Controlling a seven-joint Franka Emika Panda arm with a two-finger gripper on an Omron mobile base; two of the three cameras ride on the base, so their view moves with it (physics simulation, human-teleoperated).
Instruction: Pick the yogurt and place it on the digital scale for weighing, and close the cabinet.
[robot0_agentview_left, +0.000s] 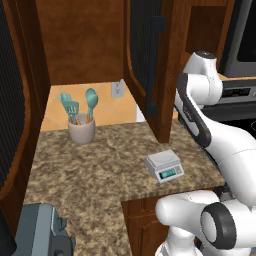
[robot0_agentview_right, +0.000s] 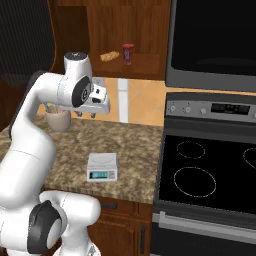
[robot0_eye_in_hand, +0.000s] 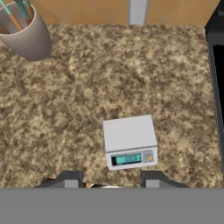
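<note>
- My tool hangs above the speckled stone desk, its fingers spread open with nothing between them
- In the hand view my two finger tips rise at the bottom edge, just below the digital scale
- The digital scale sits flat on the desk near its front edge, platform bare, greenish display facing me
- The yogurt stands upright on the shelf inside the cabinet, beside a small tan item
- The cabinet door stands open, its black bar handle facing out
- A beige crock with teal utensils stands at the back of the desk
- A black stove lies to the right of the desk
</note>
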